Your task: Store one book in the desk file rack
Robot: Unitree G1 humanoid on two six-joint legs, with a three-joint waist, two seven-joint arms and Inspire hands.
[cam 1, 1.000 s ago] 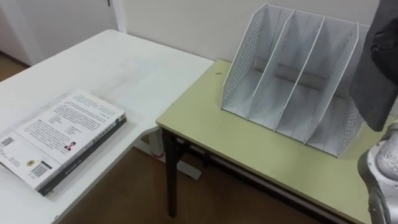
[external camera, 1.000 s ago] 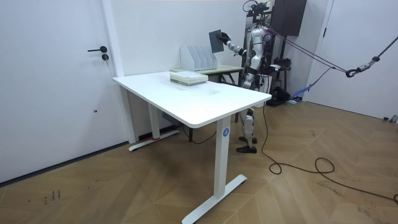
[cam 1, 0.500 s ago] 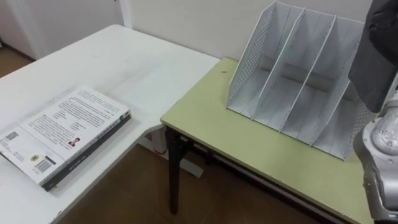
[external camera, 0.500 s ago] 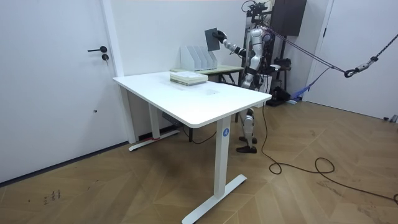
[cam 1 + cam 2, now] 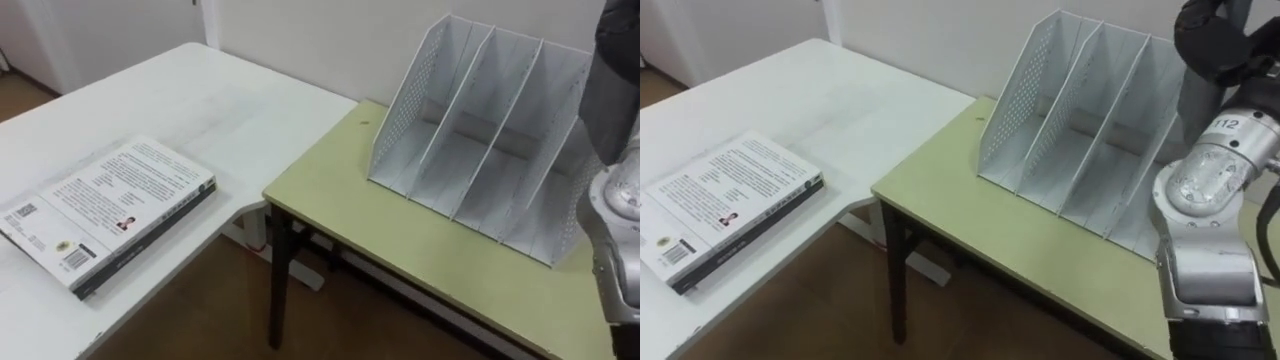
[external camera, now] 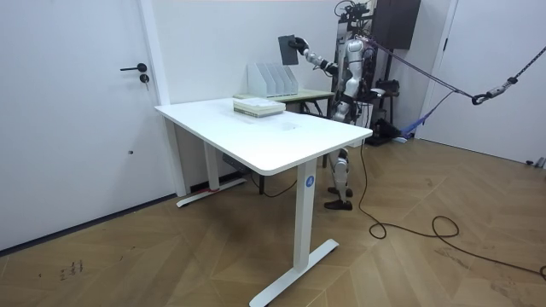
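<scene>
Left eye view, right edge: a dark book (image 5: 611, 85) is held upright over the white file rack (image 5: 480, 130) without touching it.
Left eye view, centre: the rack stands on the green worktop (image 5: 400, 235).
Left eye view, lower left: other books (image 5: 110, 205) lie stacked on the white worktop (image 5: 210, 105).
Room view, top centre: the right robot hand (image 6: 301, 55) is clamped on the raised book's edge.
Right eye view, upper right: its dark fingers curl above the rack's right end.

White walls (image 6: 205, 34) enclose the room, with a white door (image 6: 77, 111) and its dark handle (image 6: 135, 68) at the room view's left, above a herringbone wooden floor (image 6: 409, 273). A large white desk (image 6: 256, 128) on white legs stands out from the wall. A green-topped table (image 5: 400, 240) on dark legs sits just beside its far end.
</scene>
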